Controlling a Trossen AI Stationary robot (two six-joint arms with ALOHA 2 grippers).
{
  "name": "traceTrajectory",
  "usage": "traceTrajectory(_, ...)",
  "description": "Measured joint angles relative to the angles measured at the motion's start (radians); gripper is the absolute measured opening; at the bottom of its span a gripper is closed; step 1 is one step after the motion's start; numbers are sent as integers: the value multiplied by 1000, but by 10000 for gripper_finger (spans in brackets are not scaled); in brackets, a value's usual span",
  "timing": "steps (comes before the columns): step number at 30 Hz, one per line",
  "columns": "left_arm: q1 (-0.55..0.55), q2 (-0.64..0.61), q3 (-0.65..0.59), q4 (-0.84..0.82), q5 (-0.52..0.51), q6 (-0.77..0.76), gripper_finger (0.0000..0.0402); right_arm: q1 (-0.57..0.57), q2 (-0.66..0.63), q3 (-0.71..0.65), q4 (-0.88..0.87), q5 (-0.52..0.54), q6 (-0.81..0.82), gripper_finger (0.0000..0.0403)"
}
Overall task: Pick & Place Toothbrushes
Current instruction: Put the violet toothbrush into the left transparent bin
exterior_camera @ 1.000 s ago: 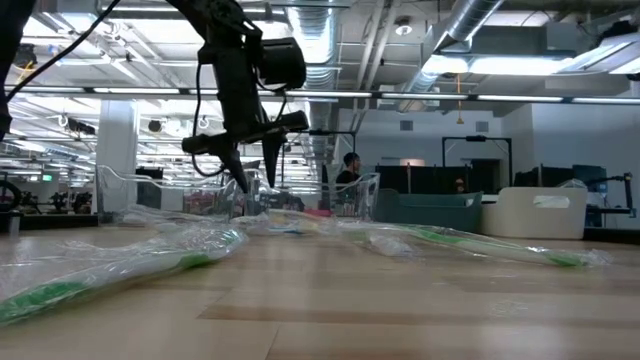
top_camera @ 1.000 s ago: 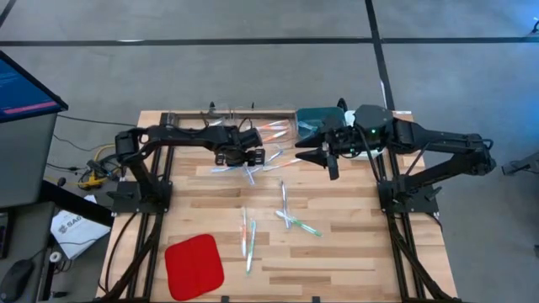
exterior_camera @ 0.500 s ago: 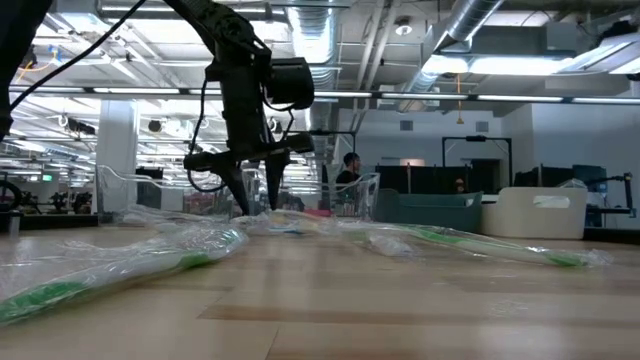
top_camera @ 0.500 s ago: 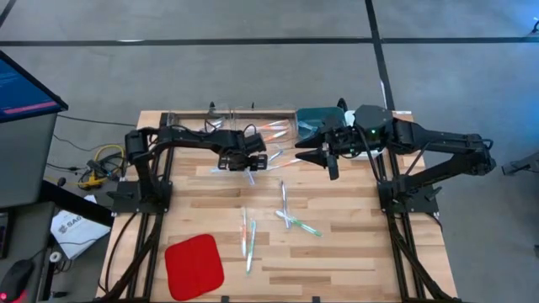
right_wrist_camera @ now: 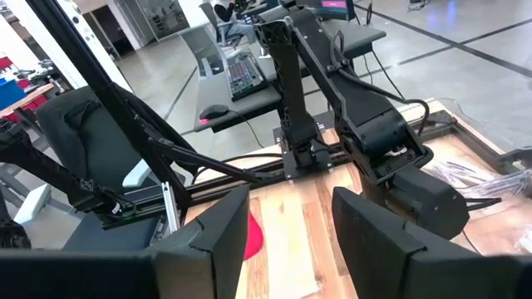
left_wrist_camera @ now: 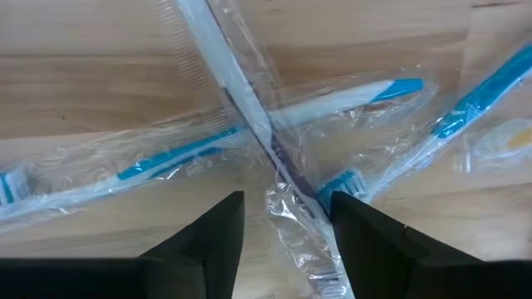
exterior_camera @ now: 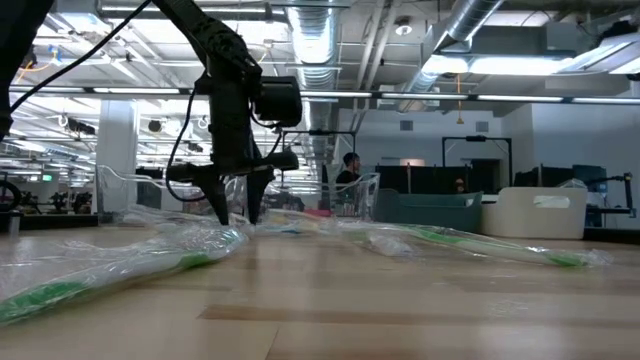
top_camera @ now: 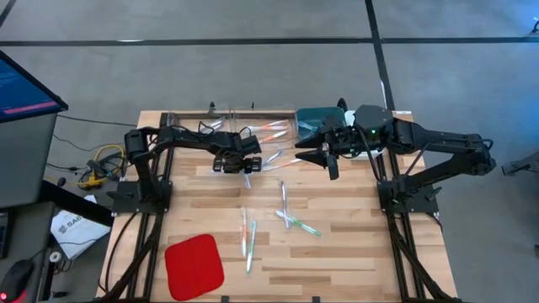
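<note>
Red pad (top_camera: 194, 265) (near table (top_camera: 354, 252) edge)

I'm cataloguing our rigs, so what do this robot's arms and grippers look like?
Both arms are black jointed links on black frame mounts. The left gripper and right gripper each end in two flat, dark, tapered fingers. Thin black cables loop along the left arm. The right arm shows a small green light.
</note>
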Motion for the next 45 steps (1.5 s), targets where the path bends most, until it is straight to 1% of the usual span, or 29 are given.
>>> traceTrajectory(3,-6,0,0,5,6,1,166,0,0,0,0,0,0,168)
traceTrajectory(5,-6,0,0,5,9,6,149,0,0,0,0,0,0,168)
traceTrajectory(8,-6,0,0,11,10,26,111,0,0,0,0,0,0,168)
traceTrajectory(13,-15,-2,-1,5,20,51,32,3,0,0,0,0,0,168)
traceTrajectory(15,-30,-8,-2,-2,19,52,13,12,0,0,0,1,0,168)
traceTrajectory(20,-70,-44,-2,-2,20,54,21,35,0,0,0,2,0,168)
traceTrajectory(22,-90,-70,-1,12,19,65,19,39,0,0,0,6,0,168)
traceTrajectory(25,-113,-122,2,10,6,63,9,40,0,0,0,24,-8,168)
traceTrajectory(28,-127,-173,2,6,-29,57,8,39,0,0,0,25,-8,168)
traceTrajectory(34,-130,-274,1,0,-35,73,7,39,0,0,0,25,-11,168)
traceTrajectory(37,-130,-336,1,-1,-56,155,8,40,0,0,0,25,-11,168)
traceTrajectory(40,-120,-410,0,-4,-124,289,8,42,0,0,0,25,-11,168)
traceTrajectory(43,-71,-483,1,-34,-161,416,7,47,0,0,0,25,-11,168)
traceTrajectory(45,-10,-525,1,-76,-164,496,7,48,0,0,0,25,-10,168)
